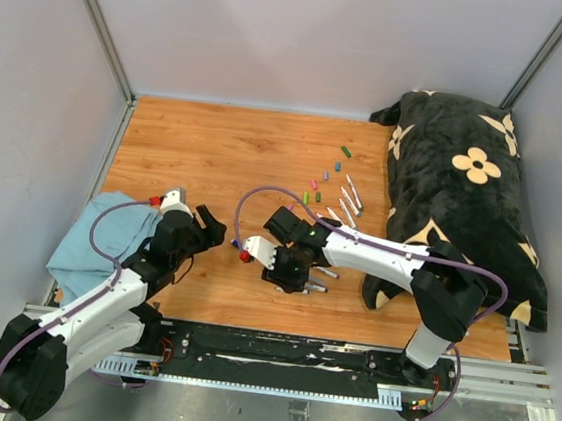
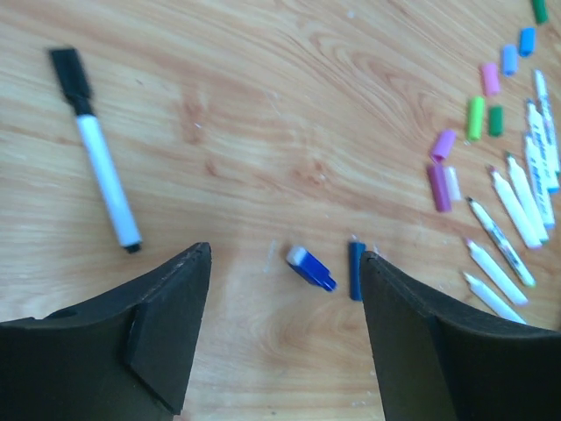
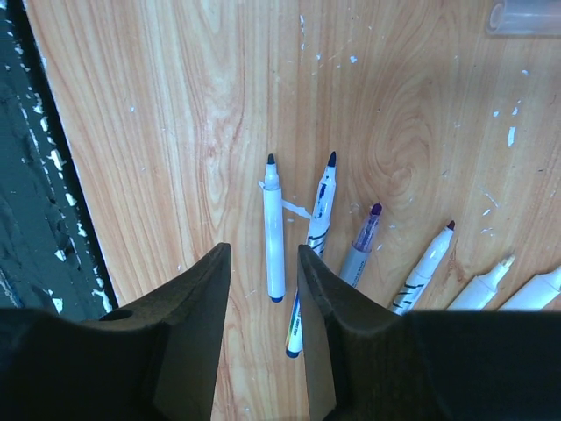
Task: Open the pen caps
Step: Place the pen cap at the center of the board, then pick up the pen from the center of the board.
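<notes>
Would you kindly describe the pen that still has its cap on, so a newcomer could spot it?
On the wooden table, look away from the cluster of coloured caps and uncapped pens. The pen lies alone, its white barrel topped by a black cap.

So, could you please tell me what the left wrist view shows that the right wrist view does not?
Only the left wrist: a black-capped marker, two small blue caps, and a cluster of coloured caps. Only the right wrist: a dark strip along the table's edge. Both: the wooden tabletop and uncapped white pens.
</notes>
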Robot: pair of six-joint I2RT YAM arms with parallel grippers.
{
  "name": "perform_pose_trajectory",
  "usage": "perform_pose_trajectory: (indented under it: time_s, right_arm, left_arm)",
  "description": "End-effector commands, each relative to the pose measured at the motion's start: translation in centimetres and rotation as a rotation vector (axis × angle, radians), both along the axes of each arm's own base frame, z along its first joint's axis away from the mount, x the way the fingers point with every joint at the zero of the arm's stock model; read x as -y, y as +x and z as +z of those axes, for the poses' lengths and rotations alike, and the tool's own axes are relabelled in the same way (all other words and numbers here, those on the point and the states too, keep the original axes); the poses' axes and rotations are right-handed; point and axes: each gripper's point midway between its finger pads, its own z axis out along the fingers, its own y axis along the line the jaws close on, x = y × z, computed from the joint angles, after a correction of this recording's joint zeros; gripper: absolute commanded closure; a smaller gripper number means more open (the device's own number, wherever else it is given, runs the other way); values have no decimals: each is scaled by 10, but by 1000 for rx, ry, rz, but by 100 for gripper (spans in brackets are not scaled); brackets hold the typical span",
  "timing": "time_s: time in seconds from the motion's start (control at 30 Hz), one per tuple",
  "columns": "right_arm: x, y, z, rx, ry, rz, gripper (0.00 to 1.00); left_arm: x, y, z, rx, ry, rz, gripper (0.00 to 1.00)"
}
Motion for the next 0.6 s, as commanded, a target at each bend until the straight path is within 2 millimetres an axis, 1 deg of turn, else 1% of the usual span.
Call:
perform_pose_trajectory:
  time_s: [0.0, 0.07, 0.13, 0.27, 0.37, 0.43, 0.57]
  right_arm:
    - [-9, -3, 28, 13, 74, 50, 62]
    - [-8, -4, 35, 13, 98, 62, 62]
    - [-6, -4, 44, 5, 128, 75, 62]
    - [1, 1, 66, 10, 209, 71, 62]
    - [8, 10, 78, 8, 258, 36, 61]
    - [12, 14, 83, -3, 281, 14, 61]
    - [15, 18, 86, -3, 296, 2, 61]
  left_arm:
    - [-44, 11, 9, 2, 237, 137, 26]
    - [-51, 13, 6, -32, 278, 173, 22]
    - [-48, 17, 2, -54, 291, 154, 22]
    - [-48, 21, -13, -121, 326, 148, 21]
    - [-49, 23, -21, -148, 336, 153, 21]
    - [-50, 24, -26, -165, 332, 150, 20]
    - [-57, 25, -34, -201, 325, 170, 20]
